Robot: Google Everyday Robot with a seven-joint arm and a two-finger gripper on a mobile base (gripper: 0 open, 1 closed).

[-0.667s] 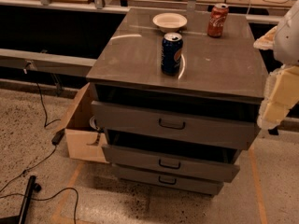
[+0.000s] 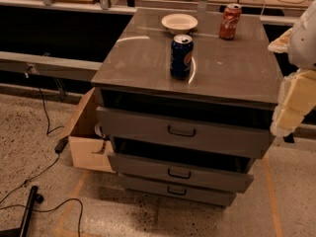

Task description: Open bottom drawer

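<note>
Front can (image 2: 181,57) stands on the desk (image 2: 140,60) before a bowl (image 2: 179,21), rear can (image 2: 230,21) right of it; end effector (image 2: 291,107) beside the desk's right edge.

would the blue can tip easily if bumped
Likely: the blue can is tall, narrow and upright. It might also slide, as the cabinet top looks glossy. The gripper is off the cabinet's right side, away from it.

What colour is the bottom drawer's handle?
Dark handle on grey bottom drawer, camera view; pincer at right edge.
</note>
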